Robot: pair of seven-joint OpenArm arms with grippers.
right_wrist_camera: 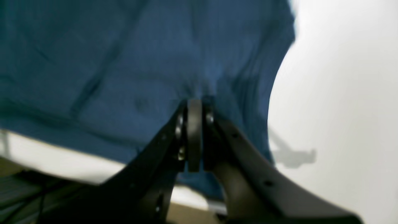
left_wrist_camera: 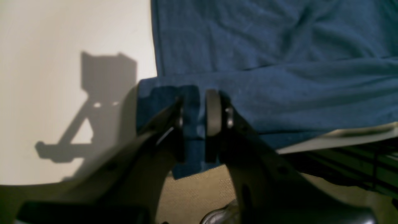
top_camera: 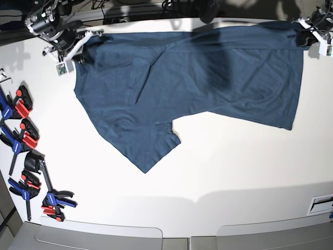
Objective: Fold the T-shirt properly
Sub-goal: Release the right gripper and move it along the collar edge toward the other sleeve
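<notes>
The dark navy T-shirt (top_camera: 208, 78) lies spread across the far part of the white table (top_camera: 234, 177), wrinkled, with one sleeve (top_camera: 153, 148) pointing toward the front. My right gripper (top_camera: 83, 39) is at the shirt's far left corner. In the right wrist view it (right_wrist_camera: 194, 105) is shut on bunched blue cloth (right_wrist_camera: 124, 62). My left gripper (top_camera: 304, 28) is at the far right corner. In the left wrist view it (left_wrist_camera: 196, 112) pinches the shirt's edge (left_wrist_camera: 279, 77) at the table's rim, with cloth between the fingers.
Several red, blue and black clamps (top_camera: 21, 135) lie along the table's left edge, with more near the front left corner (top_camera: 52, 200). A small white label (top_camera: 320, 203) sits at the front right. Both grippers are at the table's far edge, with the floor (left_wrist_camera: 199, 193) beyond.
</notes>
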